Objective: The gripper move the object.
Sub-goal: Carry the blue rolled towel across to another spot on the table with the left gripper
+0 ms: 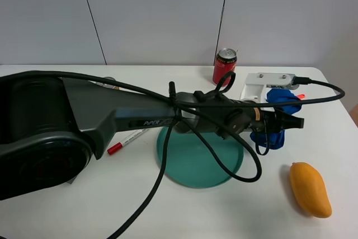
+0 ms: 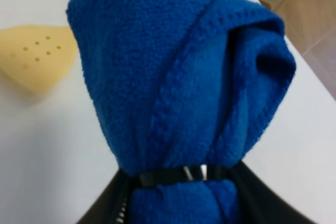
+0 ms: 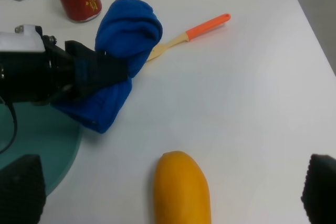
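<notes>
A white table (image 1: 168,211) seen from above, with a long dark robot arm stretching from the left side across to the right half. At its end, the left gripper (image 1: 292,121) is clamped on a blue cloth (image 1: 281,99), pinching it at the middle so the fabric bunches out on both sides of the jaws. The close view from that arm's wrist shows the cloth (image 2: 178,77) filling the frame, squeezed tight between the two dark fingers.

The cloth sits just past the right edge of a round green plate (image 1: 196,166), near a red drink can (image 1: 224,66) and a white device (image 1: 267,85). An orange-handled spatula (image 3: 194,31) lies just behind the cloth. Its lower fold hangs close to the table; whether it touches the surface cannot be told.

A yellow mango (image 1: 309,190) lies apart, toward the front right corner. A red-capped marker (image 1: 127,140) lies left of the plate.

The right gripper (image 3: 173,174) holds nothing, its fingers spread wide, looking down over the mango.

The task seems partly done: the cloth is gripped. Carrying it to a new spot and letting go are likely what is left; the goal spot is not shown
</notes>
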`<state>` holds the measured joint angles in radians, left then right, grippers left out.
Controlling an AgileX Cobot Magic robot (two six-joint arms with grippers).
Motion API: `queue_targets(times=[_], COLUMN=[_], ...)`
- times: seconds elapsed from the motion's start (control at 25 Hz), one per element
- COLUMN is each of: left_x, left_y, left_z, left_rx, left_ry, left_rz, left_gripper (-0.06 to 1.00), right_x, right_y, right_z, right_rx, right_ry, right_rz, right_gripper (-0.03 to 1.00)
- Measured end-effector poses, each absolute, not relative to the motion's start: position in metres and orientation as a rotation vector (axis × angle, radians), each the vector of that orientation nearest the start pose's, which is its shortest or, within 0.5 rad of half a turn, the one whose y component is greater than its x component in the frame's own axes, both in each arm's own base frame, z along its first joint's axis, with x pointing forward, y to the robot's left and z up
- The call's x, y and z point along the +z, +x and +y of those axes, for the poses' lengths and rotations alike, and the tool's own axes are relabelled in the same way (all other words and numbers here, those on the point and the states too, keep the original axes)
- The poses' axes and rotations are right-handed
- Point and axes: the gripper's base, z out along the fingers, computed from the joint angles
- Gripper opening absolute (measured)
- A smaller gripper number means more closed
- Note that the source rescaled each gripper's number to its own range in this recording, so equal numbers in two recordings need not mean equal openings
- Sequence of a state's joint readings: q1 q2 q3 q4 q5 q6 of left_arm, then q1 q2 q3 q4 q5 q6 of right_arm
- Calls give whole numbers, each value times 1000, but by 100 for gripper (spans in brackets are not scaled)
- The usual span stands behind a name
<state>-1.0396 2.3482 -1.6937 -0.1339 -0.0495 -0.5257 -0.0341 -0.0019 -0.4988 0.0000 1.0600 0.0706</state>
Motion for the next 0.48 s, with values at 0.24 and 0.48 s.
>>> queue_targets(times=[0.24,0.48], left_x=[136,131], left_y=[268,271], left_z=[-454,-453], left_rx=[-1110,-1114], left_ry=[115,81], left_rz=[2315,2328], left_gripper=[0,0], right_x=[277,277], right_y=[-5,-5], right_z=[0,0], right_rx=[23,23], right_ry=[107,107], right_rz=[2040,2040], right_gripper=[100,100])
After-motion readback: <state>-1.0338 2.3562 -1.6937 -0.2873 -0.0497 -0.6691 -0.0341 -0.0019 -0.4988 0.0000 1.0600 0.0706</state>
